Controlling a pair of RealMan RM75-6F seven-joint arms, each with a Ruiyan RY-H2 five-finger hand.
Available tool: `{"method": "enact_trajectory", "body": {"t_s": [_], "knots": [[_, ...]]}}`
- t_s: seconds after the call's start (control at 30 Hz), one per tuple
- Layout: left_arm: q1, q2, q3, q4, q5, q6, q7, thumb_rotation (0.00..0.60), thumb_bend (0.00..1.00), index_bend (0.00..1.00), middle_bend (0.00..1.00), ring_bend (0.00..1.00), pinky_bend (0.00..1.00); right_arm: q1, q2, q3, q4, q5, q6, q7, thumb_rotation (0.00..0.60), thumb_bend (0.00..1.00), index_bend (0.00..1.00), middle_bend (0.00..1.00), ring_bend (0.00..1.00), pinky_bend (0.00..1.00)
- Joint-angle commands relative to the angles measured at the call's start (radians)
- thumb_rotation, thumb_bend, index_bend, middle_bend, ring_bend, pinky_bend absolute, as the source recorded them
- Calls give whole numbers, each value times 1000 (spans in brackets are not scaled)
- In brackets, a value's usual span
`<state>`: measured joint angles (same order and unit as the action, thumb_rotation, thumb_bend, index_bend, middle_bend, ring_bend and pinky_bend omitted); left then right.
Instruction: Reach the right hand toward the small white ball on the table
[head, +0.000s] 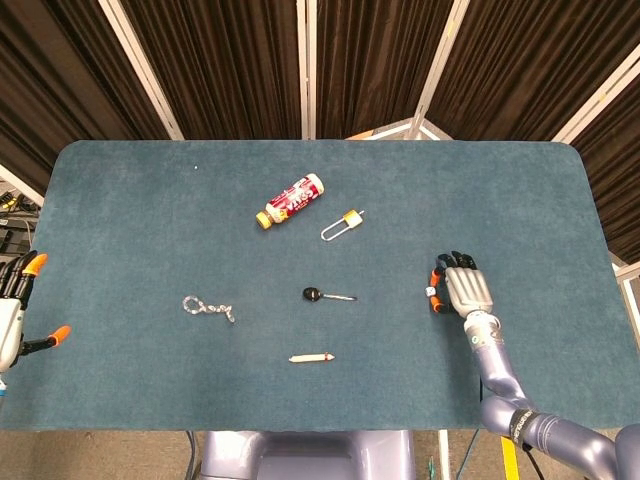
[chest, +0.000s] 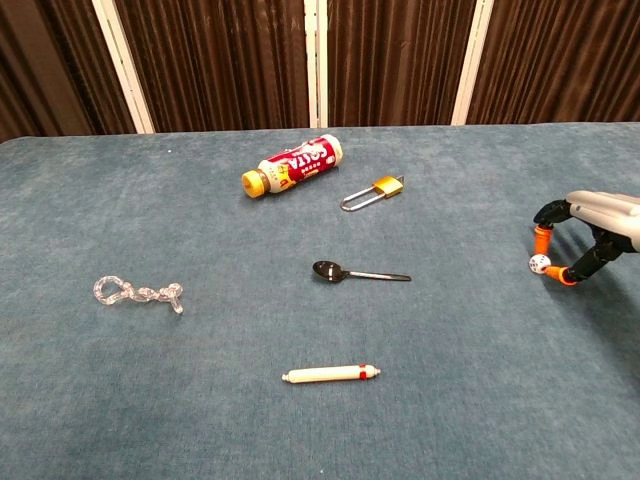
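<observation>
The small white ball (chest: 538, 264) lies on the blue table near its right side, also seen from the head camera (head: 429, 291). My right hand (head: 465, 290) is palm down just to the right of it. Its orange-tipped fingers (chest: 541, 238) arch over the ball, with the thumb tip (chest: 567, 279) low beside it, so the ball sits in the gap between them. It still rests on the cloth, and I cannot tell whether the tips touch it. My left hand (head: 15, 312) hangs off the table's left edge, fingers spread and holding nothing.
A red-labelled bottle (head: 289, 201) lies at the centre back with a padlock (head: 342, 224) to its right. A black spoon (head: 326, 295), a white marker (head: 311, 357) and a clear chain (head: 208, 307) lie across the middle and left.
</observation>
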<state>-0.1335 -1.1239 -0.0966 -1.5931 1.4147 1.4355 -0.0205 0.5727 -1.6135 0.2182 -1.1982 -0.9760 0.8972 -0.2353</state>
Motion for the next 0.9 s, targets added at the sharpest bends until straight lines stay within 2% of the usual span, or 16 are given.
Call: {"method": "enact_trajectory", "body": {"t_s": [0.03, 0.23, 0.4, 0.7, 0.8, 0.9], "knots": [[-1, 0, 0, 0, 0, -1, -2, 600, 123, 0, 0, 0, 0, 2, -7, 1, 0, -12, 12, 6, 600, 364, 554, 180, 0, 0], [-1, -1, 0, 4, -1, 1, -5, 600, 123, 0, 0, 0, 0, 1, 7, 4, -50, -40, 45, 7, 600, 373, 574, 191, 0, 0], [0, 0, 0, 4, 0, 2, -7, 600, 123, 0, 0, 0, 0, -5, 50, 11, -132, -66, 91, -9, 600, 375, 572, 192, 0, 0], [2, 1, 2, -1, 4, 8, -4, 600, 123, 0, 0, 0, 0, -26, 175, 38, -344, -106, 195, -60, 600, 364, 550, 187, 0, 0], [3, 2, 3, -4, 8, 12, -2, 600, 123, 0, 0, 0, 0, -33, 211, 41, -406, -113, 221, -77, 600, 361, 532, 179, 0, 0], [4, 4, 5, -9, 11, 15, -2, 600, 124, 0, 0, 0, 0, -37, 231, 41, -443, -111, 233, -85, 600, 346, 469, 138, 0, 0]]}}
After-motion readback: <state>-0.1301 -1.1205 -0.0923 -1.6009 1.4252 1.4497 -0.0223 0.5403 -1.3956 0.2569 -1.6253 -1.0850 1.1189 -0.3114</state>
